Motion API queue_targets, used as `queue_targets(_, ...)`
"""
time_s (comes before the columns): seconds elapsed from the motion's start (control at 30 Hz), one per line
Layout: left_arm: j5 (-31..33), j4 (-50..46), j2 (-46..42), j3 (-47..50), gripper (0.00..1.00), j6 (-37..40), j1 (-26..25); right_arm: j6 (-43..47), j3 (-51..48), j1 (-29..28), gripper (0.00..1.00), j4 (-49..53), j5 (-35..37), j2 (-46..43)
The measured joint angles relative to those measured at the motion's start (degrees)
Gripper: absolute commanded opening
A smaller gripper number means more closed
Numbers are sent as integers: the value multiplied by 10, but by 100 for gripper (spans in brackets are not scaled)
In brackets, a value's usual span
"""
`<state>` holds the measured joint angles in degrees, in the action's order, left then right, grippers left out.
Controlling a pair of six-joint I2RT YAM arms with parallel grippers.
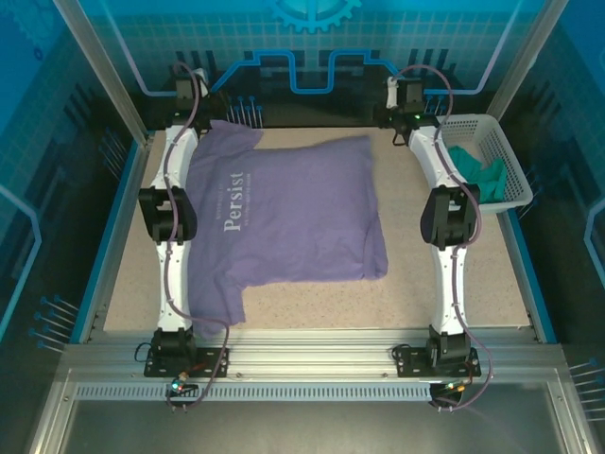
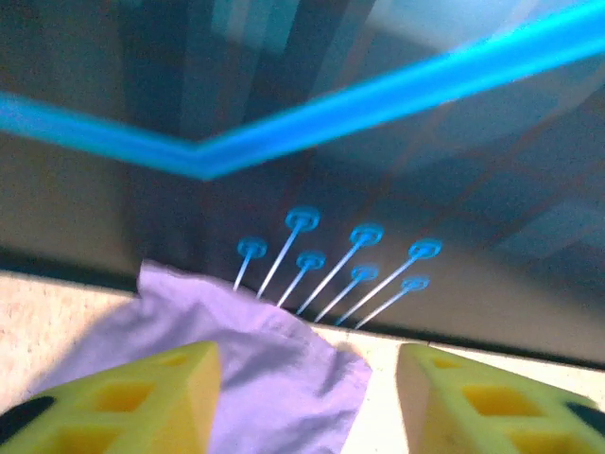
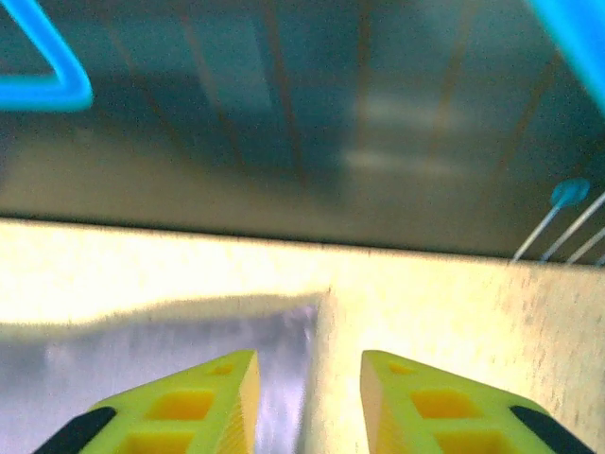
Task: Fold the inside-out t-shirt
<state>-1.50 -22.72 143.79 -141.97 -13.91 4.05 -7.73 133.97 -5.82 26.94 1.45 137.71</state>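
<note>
Beneath the left arm (image 1: 168,216), the t-shirt (image 1: 293,218) edge lies hidden.

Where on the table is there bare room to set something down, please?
Bare tabletop runs between the t-shirt and the front rail, and up between the t-shirt and the right arm. Crowded: the left side, where the left arm overlaps the t-shirt, and the far-right corner with the basket.
</note>
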Motion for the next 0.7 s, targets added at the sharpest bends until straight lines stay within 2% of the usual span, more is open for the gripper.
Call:
queue_targets(0.1,1,17,-114,183,63,-19,-7,-5,-106,-8,44,5,-4,-69)
queue_targets(0.2,-4,63,-259,365,66,-45,-28,-16,-274,-24,45,2,-6,-195)
queue_targets(0.37,-24,204,-499,643,66,-108,-106,-43,-500,-99,46,-13,8,-383)
queue_targets(0.47,-44,282,-573,778,66,-135,-160,-61,-605,-156,46,-21,12,-439)
queue_targets(0.53,-52,309,-592,849,66,-135,-197,-75,-671,-180,46,-22,9,-459)
queue_targets(0.7,-56,352,-621,1008,66,-64,-327,-111,-795,-189,47,-20,11,-496)
